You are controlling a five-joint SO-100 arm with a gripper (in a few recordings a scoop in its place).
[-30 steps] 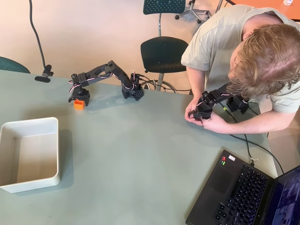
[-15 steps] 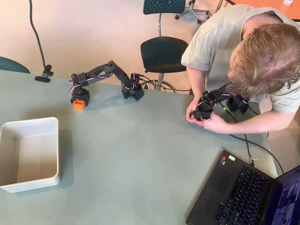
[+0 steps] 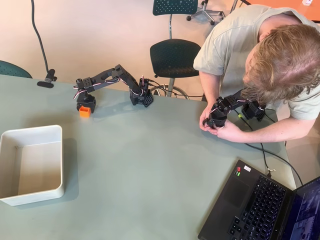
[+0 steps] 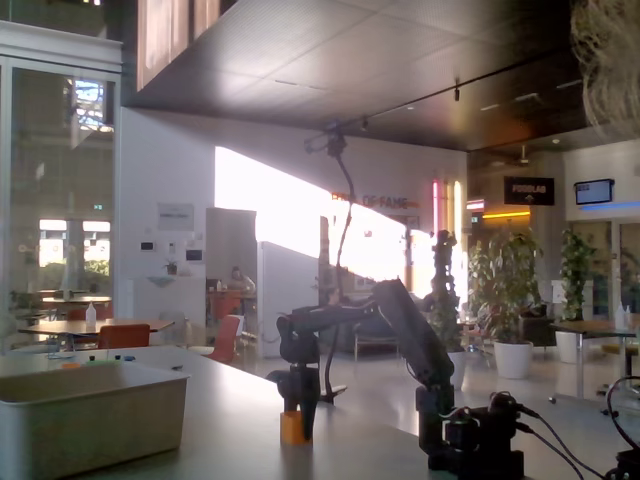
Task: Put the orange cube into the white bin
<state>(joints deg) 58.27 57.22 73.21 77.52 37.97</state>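
Observation:
The orange cube (image 3: 84,111) rests on the green table near its far left edge; in the fixed view the orange cube (image 4: 293,427) stands on the tabletop. My black gripper (image 3: 85,106) points straight down onto it, and its fingers (image 4: 303,398) are still open around the cube's upper part. The white bin (image 3: 56,165) lies at the table's left front, well away from the cube; in the fixed view the white bin (image 4: 120,415) is at the lower left, with nothing visible inside.
The arm's base (image 3: 141,96) is clamped at the table's far edge. A person (image 3: 270,65) leans over the right side. A laptop (image 3: 260,205) sits at the front right, and chairs (image 3: 172,55) stand behind the table.
The gripper's jaws have begun to draw in around the orange cube. The cube stays at the same spot on the table.

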